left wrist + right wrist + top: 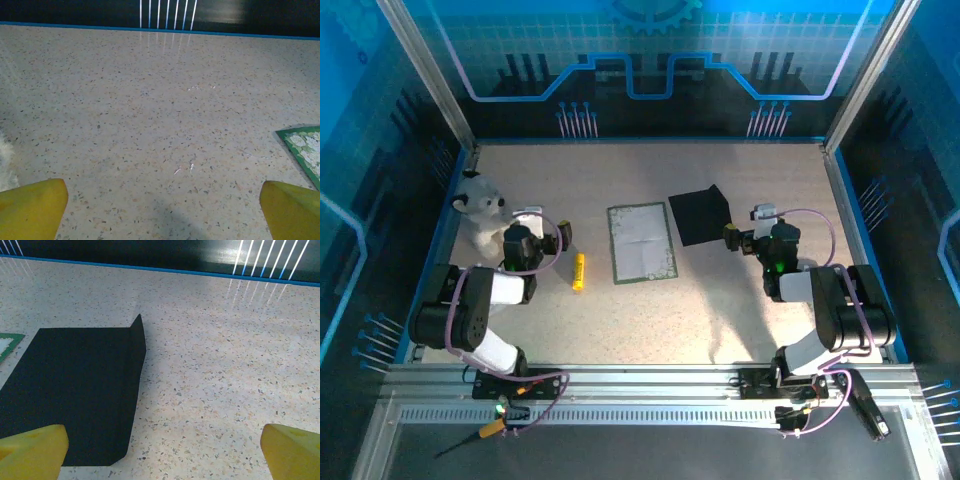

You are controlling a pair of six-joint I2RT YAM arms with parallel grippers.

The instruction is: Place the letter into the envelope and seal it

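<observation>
Left tool (pixel 161 210) wide, perhaps against plush toy (pixel 478 208); right tool (pixel 162 450) wide by envelope (pixel 700 215); letter (pixel 641 243) between.

You look down on a speckled beige stone-patterned table (pixel 620 320) edged by a thin blue rim (pixel 75 25). Behind it stands a dark back wall (pixel 650 60) with glowing blue circuit lines. A silver aluminium corner post (pixel 428 70) rises at the left, and a ribbed aluminium rail (pixel 640 380) runs along the near edge.
</observation>
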